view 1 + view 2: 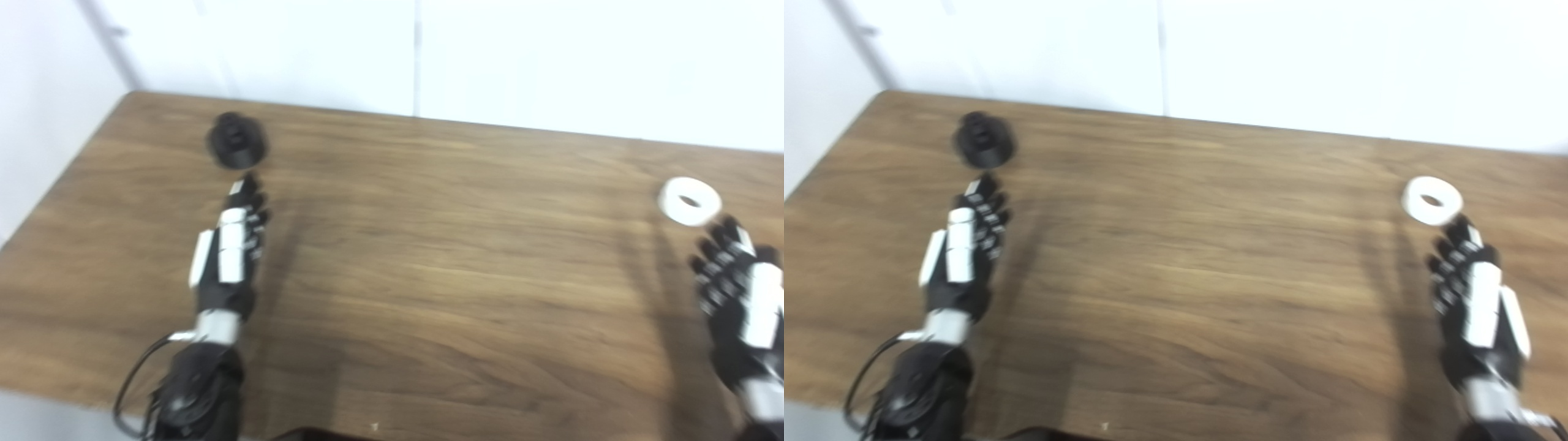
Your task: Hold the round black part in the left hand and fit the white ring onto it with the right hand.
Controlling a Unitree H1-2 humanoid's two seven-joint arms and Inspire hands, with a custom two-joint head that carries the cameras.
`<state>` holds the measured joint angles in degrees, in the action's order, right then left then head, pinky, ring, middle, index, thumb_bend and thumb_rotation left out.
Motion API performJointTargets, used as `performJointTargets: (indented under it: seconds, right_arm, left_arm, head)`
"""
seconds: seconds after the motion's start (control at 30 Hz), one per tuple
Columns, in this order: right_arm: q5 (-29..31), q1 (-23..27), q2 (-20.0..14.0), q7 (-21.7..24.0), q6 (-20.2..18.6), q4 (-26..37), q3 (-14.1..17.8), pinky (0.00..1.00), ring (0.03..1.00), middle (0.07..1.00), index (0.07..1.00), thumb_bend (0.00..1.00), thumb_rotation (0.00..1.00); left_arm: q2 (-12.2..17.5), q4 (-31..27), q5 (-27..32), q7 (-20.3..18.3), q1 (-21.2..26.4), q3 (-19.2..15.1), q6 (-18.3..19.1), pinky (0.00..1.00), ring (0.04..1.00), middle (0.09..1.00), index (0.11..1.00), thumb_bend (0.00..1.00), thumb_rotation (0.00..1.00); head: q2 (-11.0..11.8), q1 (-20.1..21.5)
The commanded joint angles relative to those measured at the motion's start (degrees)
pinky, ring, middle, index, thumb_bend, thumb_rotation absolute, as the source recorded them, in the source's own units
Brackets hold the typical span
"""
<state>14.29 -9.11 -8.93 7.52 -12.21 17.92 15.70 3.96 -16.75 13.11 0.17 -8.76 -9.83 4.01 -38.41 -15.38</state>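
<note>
We note a round black part, matte and disc-like with a raised hub and a dark recess at its centre, lying flat on the brown wood-grain tabletop near the far left corner. The picture is blurred, so finer detail escapes us. Well apart from it, near the right edge, we see a thick white ring lying flat, its hole facing up.
</note>
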Motion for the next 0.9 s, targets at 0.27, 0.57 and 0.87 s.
performJointTargets:
  seconds: [0.27, 0.57, 0.87]
  right_arm:
    - [-2.87, -1.48, -1.17, -2.02, 1.76, 3.12, -1.24, 1.0, 0.987, 0.997, 0.999, 0.58, 1.0]
    - [-2.88, -2.11, -1.26, -2.36, 2.03, 3.38, -1.54, 0.93, 0.936, 0.961, 0.972, 0.49, 1.0]
    - [-2.92, -1.94, -1.19, -2.41, 2.61, 2.52, -1.41, 0.79, 0.883, 0.915, 0.935, 0.49, 1.0]
  left_arm:
    - [-2.62, 2.92, -2.15, 0.89, -1.04, 1.92, -7.36, 1.0, 0.98, 0.977, 0.953, 0.58, 0.9]
    - [-2.97, 4.62, -2.93, 2.29, -1.36, 2.84, -9.24, 1.0, 0.959, 0.965, 0.955, 0.56, 0.9]
    - [-2.61, 5.38, -3.17, 2.3, -1.24, 3.32, -10.08, 1.0, 0.969, 0.976, 0.965, 0.56, 0.93]
  head:
    - [6.55, -4.85]
    - [9.59, -4.57]
    - [9.33, -4.38]
